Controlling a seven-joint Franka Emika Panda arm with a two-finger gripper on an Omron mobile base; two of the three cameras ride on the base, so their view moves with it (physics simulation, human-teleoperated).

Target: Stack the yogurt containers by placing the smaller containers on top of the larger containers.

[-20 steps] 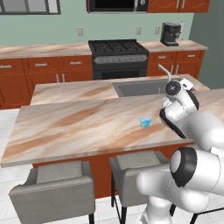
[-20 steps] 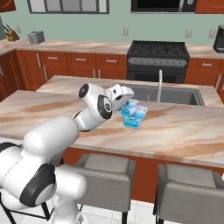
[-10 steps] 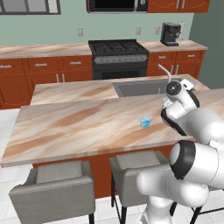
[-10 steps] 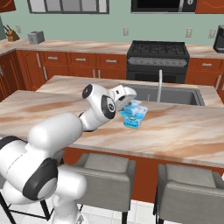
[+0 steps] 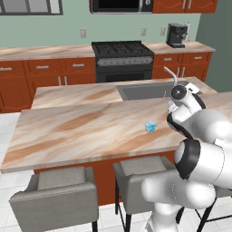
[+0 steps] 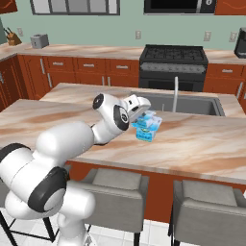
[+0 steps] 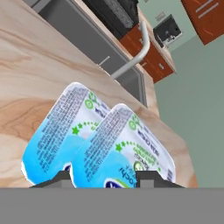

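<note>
One light-blue yogurt container with a white top stands on the island counter [image 6: 202, 144] near the sink; my gripper holds another above the counter. In the hand view the nearer tub [image 7: 124, 144] sits between my gripper's [image 7: 104, 178] dark fingertips, which press its sides. The other tub [image 7: 57, 127] lies just behind and left of it. From the right base view my gripper [image 6: 144, 116] reaches down onto the upper tub [image 6: 153, 120], which overlaps the lower tub [image 6: 143, 135]; I cannot tell whether they touch. A tiny cube-like yogurt container [image 5: 150, 127] stands alone on the counter, left of my arm.
The sink [image 6: 192, 103] and its curved faucet [image 6: 175, 93] lie just behind the tubs. A stove [image 5: 122, 56] and a coffee machine [image 5: 176, 35] stand on the back counter. Grey stools [image 6: 115, 185] line the island's near edge.
My hand has shifted slightly over the two tubs and the fingers have drawn a little closer. The held tub has moved with my hand; the lower tub has stayed where it was.
</note>
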